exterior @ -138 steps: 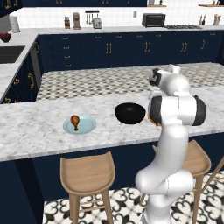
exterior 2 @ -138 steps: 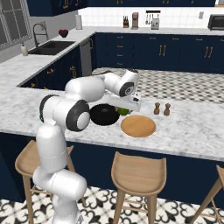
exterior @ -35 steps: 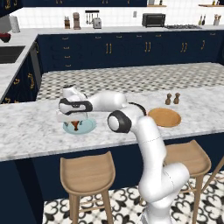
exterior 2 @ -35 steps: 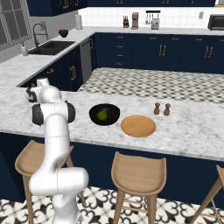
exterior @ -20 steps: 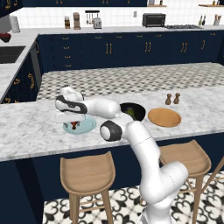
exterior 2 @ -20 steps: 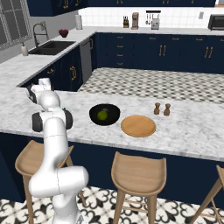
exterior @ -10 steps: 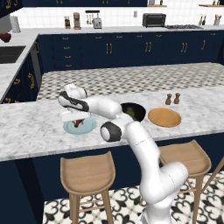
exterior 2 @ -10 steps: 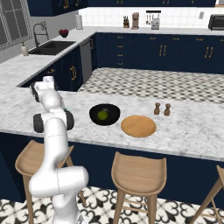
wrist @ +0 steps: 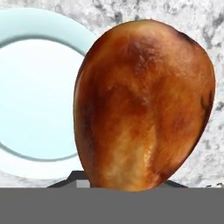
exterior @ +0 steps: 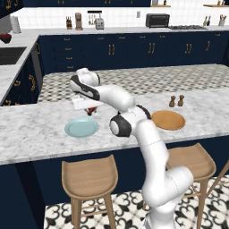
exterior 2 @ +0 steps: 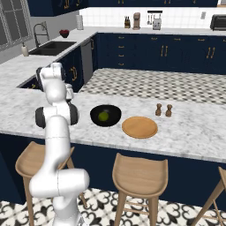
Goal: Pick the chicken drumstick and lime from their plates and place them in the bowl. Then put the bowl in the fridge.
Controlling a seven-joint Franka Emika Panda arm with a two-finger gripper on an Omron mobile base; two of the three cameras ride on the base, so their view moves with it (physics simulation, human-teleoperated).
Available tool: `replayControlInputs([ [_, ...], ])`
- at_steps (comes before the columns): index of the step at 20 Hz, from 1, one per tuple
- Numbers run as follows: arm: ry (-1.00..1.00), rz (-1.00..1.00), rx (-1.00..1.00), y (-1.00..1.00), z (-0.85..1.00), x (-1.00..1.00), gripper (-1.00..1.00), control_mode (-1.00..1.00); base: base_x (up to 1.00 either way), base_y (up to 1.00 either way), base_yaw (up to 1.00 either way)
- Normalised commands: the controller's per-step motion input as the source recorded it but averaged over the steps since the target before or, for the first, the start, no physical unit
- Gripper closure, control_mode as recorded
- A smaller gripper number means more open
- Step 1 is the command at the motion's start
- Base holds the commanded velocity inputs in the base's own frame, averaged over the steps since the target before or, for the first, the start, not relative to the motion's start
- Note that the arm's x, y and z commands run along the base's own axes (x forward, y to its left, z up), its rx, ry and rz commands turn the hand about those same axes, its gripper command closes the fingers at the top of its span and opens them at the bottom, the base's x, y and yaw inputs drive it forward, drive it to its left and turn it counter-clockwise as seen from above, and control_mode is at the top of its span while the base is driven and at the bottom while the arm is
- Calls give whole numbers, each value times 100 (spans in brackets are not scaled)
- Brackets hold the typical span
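While claw [exterior: 91,110] pinches chicken drumstick [wrist: 142,105], drumstick hangs over counter beside light-blue plate [exterior: 81,128].

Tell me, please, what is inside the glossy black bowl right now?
The glossy black bowl holds one small green lime near its middle. Nothing else shows inside; the near wall hides a little of the bottom.

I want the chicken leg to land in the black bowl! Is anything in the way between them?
Nothing visible blocks it. The hand holds the chicken leg up over the counter beside the light-blue plate. The black bowl, with the lime inside, sits open farther along the bare marble counter.
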Motion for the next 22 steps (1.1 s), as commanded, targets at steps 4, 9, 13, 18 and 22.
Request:
replayControlInputs([
  [4,-18,0,3,-100,10,-55,100,-100,0,0,0],
  [9,-28,0,2,-100,8,-81,100,-100,0,0,0],
  [13,-43,2,3,-100,12,-100,100,-100,0,0,0],
  [18,-16,0,6,-100,16,-29,100,-100,0,0,0],
  [22,0,0,8,-100,18,26,100,-100,0,0,0],
])
